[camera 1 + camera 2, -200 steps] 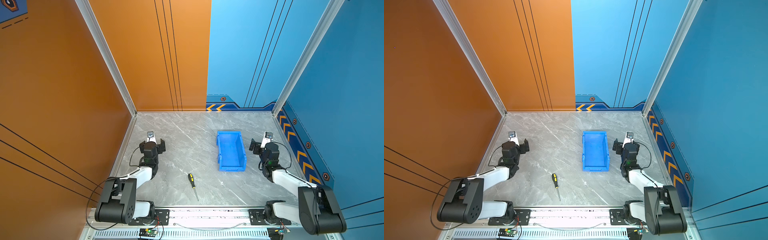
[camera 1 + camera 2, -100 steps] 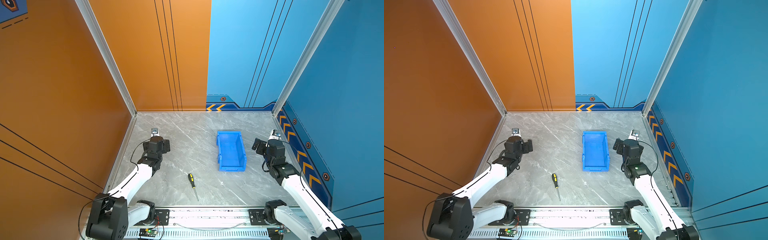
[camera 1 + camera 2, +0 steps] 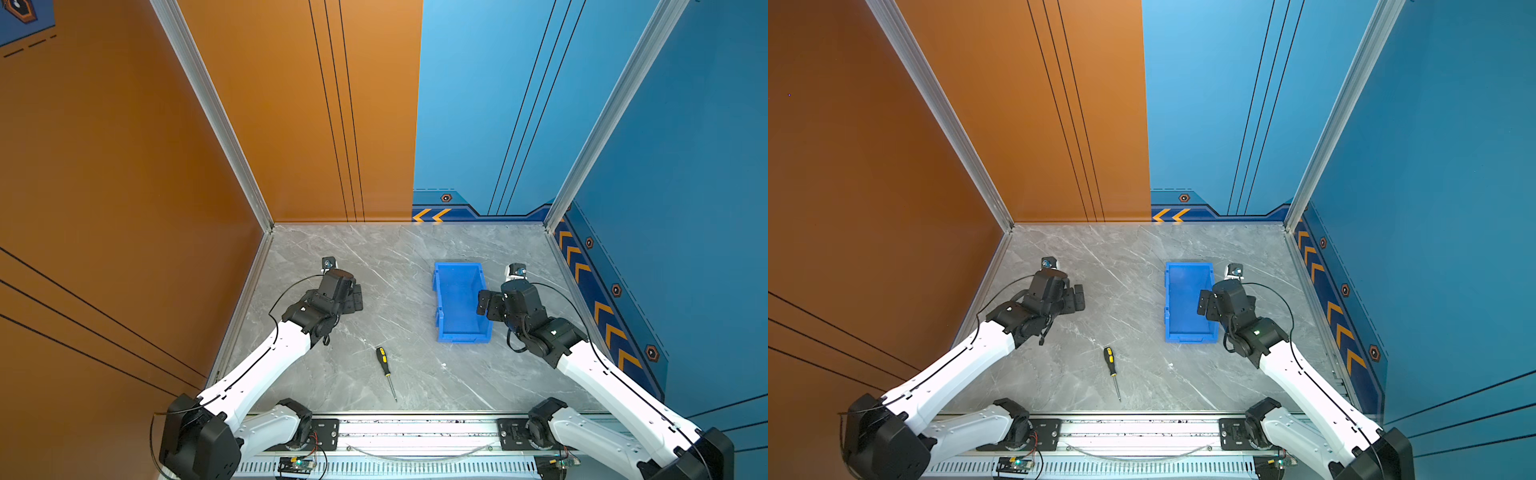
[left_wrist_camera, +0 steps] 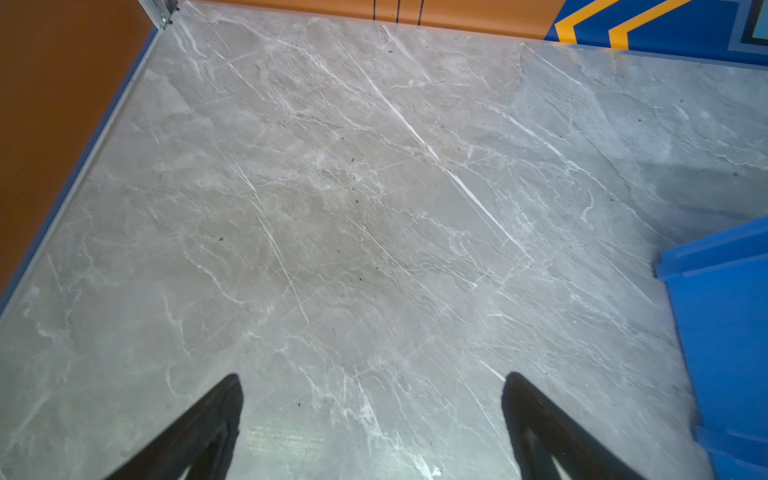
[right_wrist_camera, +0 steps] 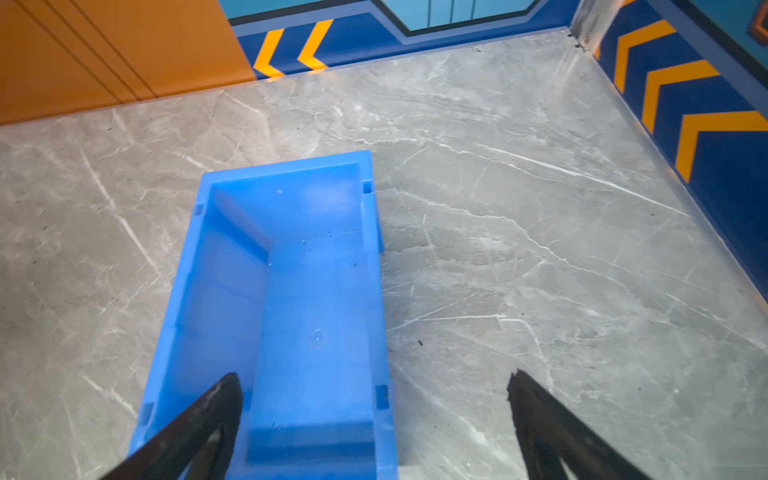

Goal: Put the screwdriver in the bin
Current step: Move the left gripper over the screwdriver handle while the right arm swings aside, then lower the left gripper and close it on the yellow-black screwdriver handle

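**Screwdriver lies outside bin as both arms hover empty**

A small screwdriver with a black-and-yellow handle and thin silver shaft (image 3: 385, 371) (image 3: 1112, 371) lies flat on the grey marble-patterned tabletop (image 3: 415, 257) (image 3: 1133, 257), seen in both top views. Its handle points far and its tip points toward the near edge. It rests apart from the rectangular bright blue plastic bin (image 3: 457, 299) (image 3: 1185, 299), which stands to its right and farther back with its open top showing nothing inside (image 5: 316, 311).

The right jaws are spread and grip nothing. In the right wrist view one finger hangs above the bin's near end and the other above the tabletop beside it. The left jaws are also spread wide and empty, over bare tabletop far and left of the screwdriver and well apart from it. In the left wrist view only a corner of the bin (image 4: 727, 332) shows.
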You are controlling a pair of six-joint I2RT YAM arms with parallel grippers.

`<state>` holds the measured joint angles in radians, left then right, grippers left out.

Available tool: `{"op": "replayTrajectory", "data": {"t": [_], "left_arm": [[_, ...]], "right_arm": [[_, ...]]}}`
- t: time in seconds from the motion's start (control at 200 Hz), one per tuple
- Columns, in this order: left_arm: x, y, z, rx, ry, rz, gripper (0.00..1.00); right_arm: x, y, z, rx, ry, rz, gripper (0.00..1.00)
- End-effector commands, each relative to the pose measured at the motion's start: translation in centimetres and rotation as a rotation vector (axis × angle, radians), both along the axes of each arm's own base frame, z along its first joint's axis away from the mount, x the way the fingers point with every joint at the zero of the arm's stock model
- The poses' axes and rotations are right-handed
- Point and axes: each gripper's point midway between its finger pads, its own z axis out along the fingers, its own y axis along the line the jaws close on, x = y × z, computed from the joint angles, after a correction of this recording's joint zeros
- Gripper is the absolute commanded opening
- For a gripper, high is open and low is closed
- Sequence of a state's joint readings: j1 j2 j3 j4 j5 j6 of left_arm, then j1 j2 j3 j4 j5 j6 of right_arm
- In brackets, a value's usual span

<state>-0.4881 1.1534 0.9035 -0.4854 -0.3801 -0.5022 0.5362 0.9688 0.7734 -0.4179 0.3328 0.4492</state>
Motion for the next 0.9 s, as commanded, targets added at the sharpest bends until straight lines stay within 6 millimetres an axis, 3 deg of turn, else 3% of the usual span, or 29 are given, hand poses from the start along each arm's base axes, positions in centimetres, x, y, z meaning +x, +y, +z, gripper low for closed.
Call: {"op": "replayTrajectory", "data": {"t": [0.0, 0.085, 0.11, 0.215, 0.486, 0.706, 0.896], "left_arm": [[-2.5, -1.1, -2.2, -0.065, 0.155, 0.028, 0.98], [-3.5, -2.0, -3.7, -0.122, 0.222, 0.052, 0.98], [-3.8, -2.4, -4.1, -0.136, 0.239, 0.056, 0.98], [-5.1, -3.7, -5.3, -0.157, 0.3, 0.061, 0.98], [-8.1, -6.4, -7.4, -0.173, 0.413, 0.056, 0.99], [-10.0, -8.0, -9.7, -0.16, 0.503, 0.047, 1.0], [-10.8, -8.3, -11.2, -0.136, 0.528, 0.09, 0.95]], "right_arm": [[-0.5, 3.3, 1.4, 0.0, -0.041, 0.127, 1.0], [-1.6, 5.6, 2.2, -0.015, -0.071, 0.248, 1.0], [-2.5, 7.1, 2.4, -0.004, -0.075, 0.32, 1.0], [-4.4, 9.6, 3.4, 0.01, -0.092, 0.453, 1.0], [-12.0, 15.4, 5.3, 0.051, -0.232, 0.863, 1.0], [-16.8, 17.1, 4.5, 0.013, -0.272, 1.141, 1.0], [-18.8, 16.7, 2.9, -0.052, -0.281, 1.246, 1.0]]}}
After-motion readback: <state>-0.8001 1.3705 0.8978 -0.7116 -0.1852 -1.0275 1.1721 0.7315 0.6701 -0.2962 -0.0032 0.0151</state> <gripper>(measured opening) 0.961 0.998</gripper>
